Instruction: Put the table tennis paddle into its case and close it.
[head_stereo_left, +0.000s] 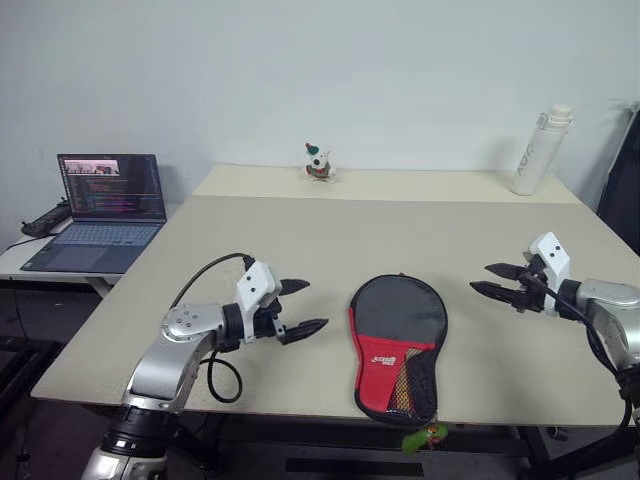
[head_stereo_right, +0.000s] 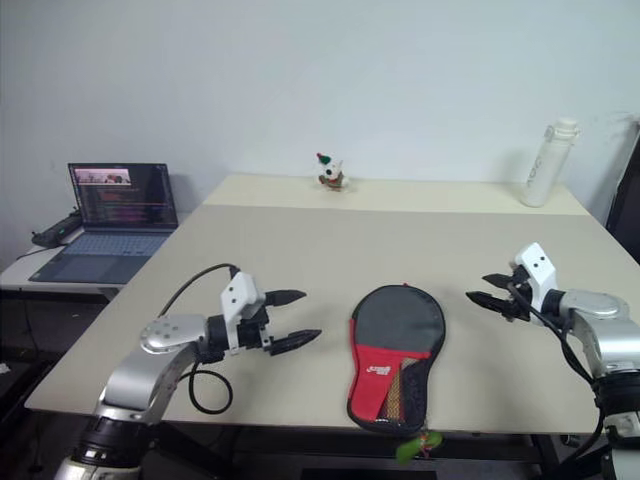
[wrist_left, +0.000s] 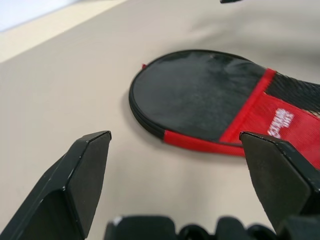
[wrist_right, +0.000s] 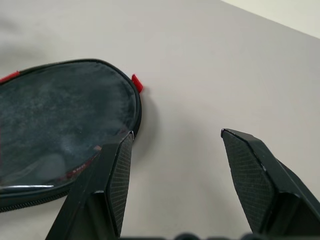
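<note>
The case (head_stereo_left: 397, 346) lies flat on the table (head_stereo_left: 300, 240), between the two grippers and well apart from each, its round black end away from the robot and its red, mesh-pocketed end at the near edge, where a small green charm (head_stereo_left: 427, 436) hangs over the rim. The left gripper (head_stereo_left: 302, 306) hovers beside the case on its left, fingers spread wide and aimed across toward it, holding nothing; the right gripper (head_stereo_left: 492, 280) hovers on the opposite side, fingers parted and likewise empty. The flanking stance probably serves to let either arm reach the zip edge or lift a flap. The table tennis paddle itself cannot be made out: whether it already sits inside the case is not decidable, nor whether the zip is open or shut. A laptop (head_stereo_left: 100, 208), a small figurine (head_stereo_left: 318, 163) and a white bottle (head_stereo_left: 540, 150) stand far beyond both grippers.
</note>
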